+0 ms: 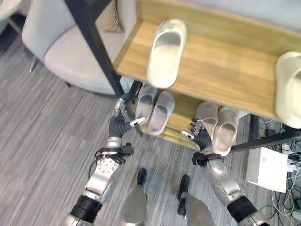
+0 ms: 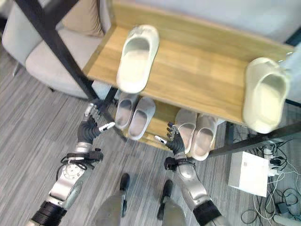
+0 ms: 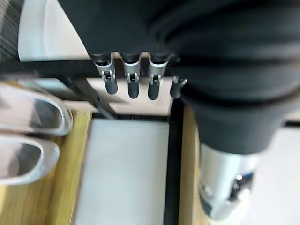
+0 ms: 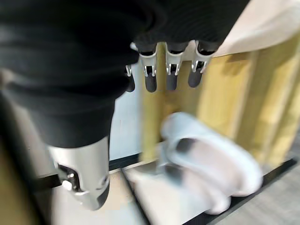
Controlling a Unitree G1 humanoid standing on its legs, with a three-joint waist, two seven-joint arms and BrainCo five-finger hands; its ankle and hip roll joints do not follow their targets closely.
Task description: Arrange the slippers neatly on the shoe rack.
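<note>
Grey striped flooring [image 1: 42,141] runs under a wooden shoe rack [image 1: 221,61] with a black frame, and a pale grey armchair [image 1: 70,52] stands just beside the rack on the robot's left. On the rack's top shelf a cream slipper [image 1: 165,52] lies with its heel end hanging slightly past the front edge; a second cream slipper [image 2: 264,94] rests at the far right end of that shelf, also reaching over the edge. Down on the lower shelf [image 1: 176,123] sit two pairs of pale grey slippers: the left pair [image 1: 154,107] side by side, touching, and the right pair [image 1: 217,123] likewise close together (their heels point towards the robot).

Both hands are held low in front of the lower shelf, carrying nothing. The left hand [image 1: 120,123] is near the black upright of the frame, just left of the left pair, its fingers [image 3: 132,79] pointing forward, straight and relaxed with the thumb spread to the side. The right hand [image 1: 201,137] is just beside the near end of the right pair, fingers [image 4: 171,70] likewise straight and loose, thumb out; no contact with the slippers can be made out. A white box [image 1: 270,169] and a tangle of cables [image 1: 287,197] lie on the floor to the right of the rack.
</note>
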